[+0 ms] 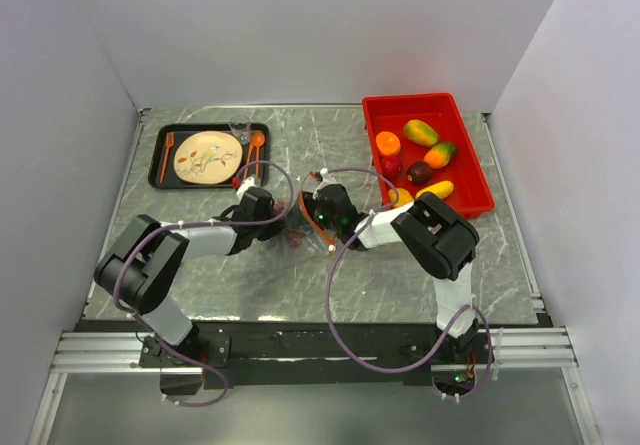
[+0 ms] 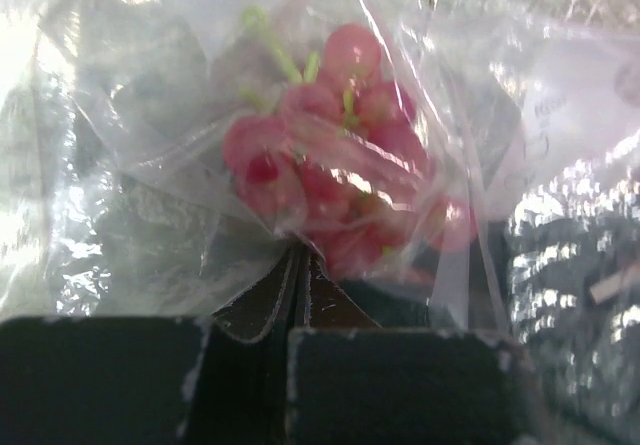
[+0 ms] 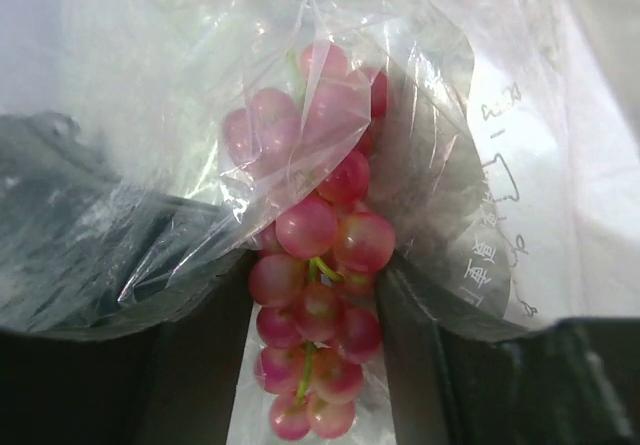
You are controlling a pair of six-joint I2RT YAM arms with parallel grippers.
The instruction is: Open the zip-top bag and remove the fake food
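Note:
The clear zip-top bag [image 1: 303,227] is held up between my two grippers at the table's middle, its orange-red zipper strip [image 1: 312,213] curling over it. My left gripper [image 2: 300,270] is shut on a fold of the bag's plastic just below a bunch of pinkish fake grapes [image 2: 330,180]. In the right wrist view the grapes [image 3: 320,295] hang half out of the bag [image 3: 200,115], and my right gripper [image 3: 315,365] has a finger against each side of the bunch. Several other fake fruits [image 1: 420,155] lie in the red bin [image 1: 470,150].
A black tray [image 1: 157,157] at the back left carries a beige plate [image 1: 208,156] and orange cutlery [image 1: 257,145]. The red bin stands at the back right, close behind my right arm [image 1: 440,235]. White walls enclose the table on three sides.

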